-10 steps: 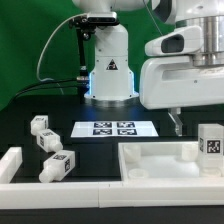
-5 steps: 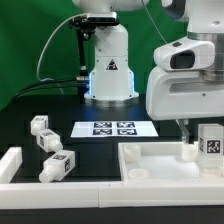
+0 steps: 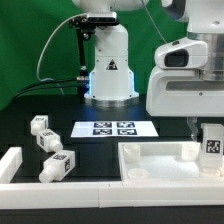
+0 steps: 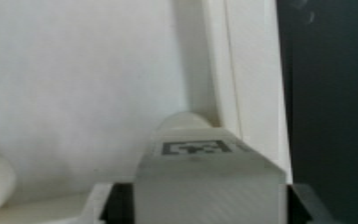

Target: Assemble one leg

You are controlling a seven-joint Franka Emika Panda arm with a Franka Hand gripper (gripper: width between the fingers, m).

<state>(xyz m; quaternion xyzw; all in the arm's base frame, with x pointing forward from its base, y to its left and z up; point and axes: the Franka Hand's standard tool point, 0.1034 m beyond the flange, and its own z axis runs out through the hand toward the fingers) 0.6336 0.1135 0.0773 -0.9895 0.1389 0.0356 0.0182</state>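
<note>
At the exterior view's right, grips the leg (image 3: 211, 141) in the gripper (image 3: 197, 130), fingers (image 4: 119, 204) flush against both its sides in the wrist view. Holds it upright at a corner of the panel (image 3: 150, 170), tag outward. Sits well apart from three pegs (image 3: 47, 141) beside the marker board (image 3: 115, 128).

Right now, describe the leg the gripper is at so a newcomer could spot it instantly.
Find the large white tray-like panel at the exterior view's right. The leg stands upright at that panel's right end, its tag facing the camera. The three other legs sit apart on the black table at the exterior view's left.
</note>
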